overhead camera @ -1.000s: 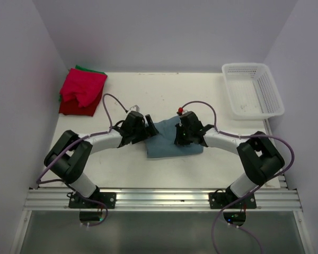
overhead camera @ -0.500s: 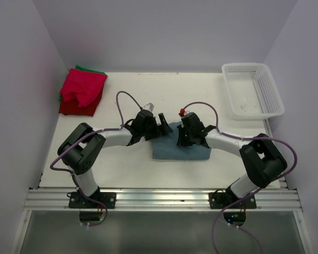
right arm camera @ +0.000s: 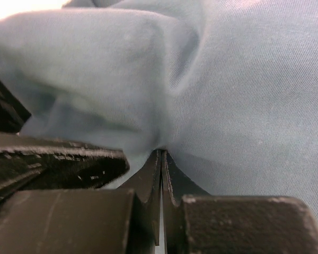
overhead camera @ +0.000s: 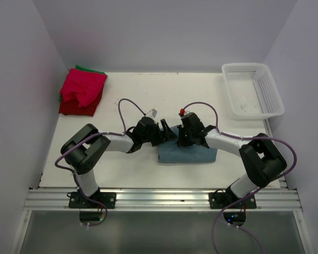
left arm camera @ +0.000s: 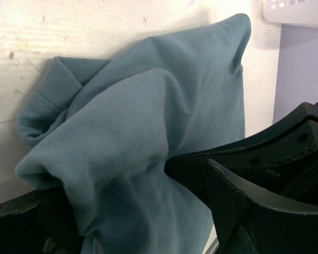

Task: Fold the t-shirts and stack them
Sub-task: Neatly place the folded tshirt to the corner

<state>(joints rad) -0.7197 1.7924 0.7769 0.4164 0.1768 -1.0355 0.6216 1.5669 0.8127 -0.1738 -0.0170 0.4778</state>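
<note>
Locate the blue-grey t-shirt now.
In the top view, the blue-grey t-shirt lies mid-table, just right of centre, with the left gripper and right gripper on its far edge.

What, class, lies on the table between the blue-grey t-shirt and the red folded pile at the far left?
No loose object. Only the left arm and its purple cable cross the bare table between the blue-grey t-shirt and the red folded pile.

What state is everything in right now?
blue shirt: part folded, bunched up.
red shirts: folded, stacked far left.
green shirt: folded, under the red ones.
basket: upright, far right.
left gripper: open, cloth between its fingers.
right gripper: shut on blue shirt.
</note>
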